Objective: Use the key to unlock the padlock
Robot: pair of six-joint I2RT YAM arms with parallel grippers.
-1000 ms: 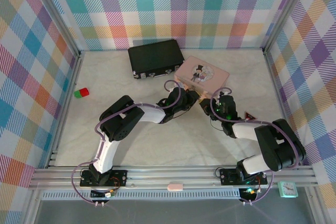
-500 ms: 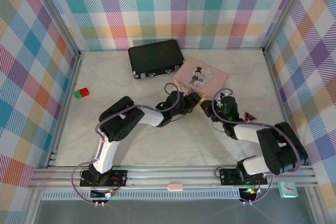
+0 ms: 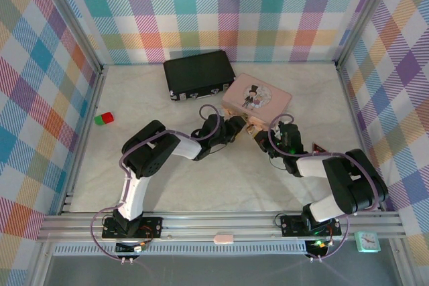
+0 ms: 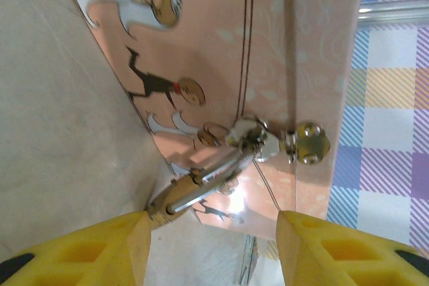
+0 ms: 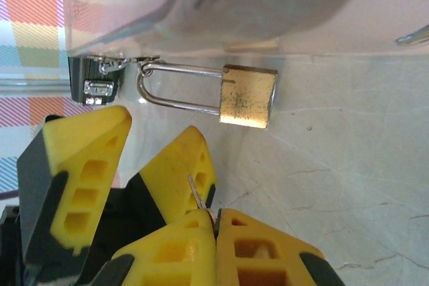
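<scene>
The pink box [image 3: 257, 97], a smooth, rounded-corner rectangle with a printed cartoon figure on its lid, lay in the far half of the pale marbled table [image 3: 201, 179], right of its middle. A black rectangular case [image 3: 199, 74] sat nearer the far edge, and small red and green blocks [image 3: 104, 118] lay by the left edge.

The padlock [image 5: 248, 96] hung from the box's silver clasp [image 4: 251, 138] on the near side of the box. Its body was a squarish block of scuffed, dull brass. Its thin, polished steel shackle [image 5: 177, 85] formed a long U threaded through the clasp's loop. The body lay along the foot of the box wall, just above the veined table surface.

The left gripper [image 4: 211, 236] faced the clasp with its ribbed yellow plastic fingers [image 4: 100, 246] spread wide and nothing held between them. The padlock sat in the gap near one fingertip; I could not tell whether they touched.

The right gripper [image 5: 214, 222] had its yellow fingers pressed together on the key [image 5: 196, 195]. The key showed as a thin grey metal sliver poking out from between the tips, near the padlock but apart from it.
</scene>
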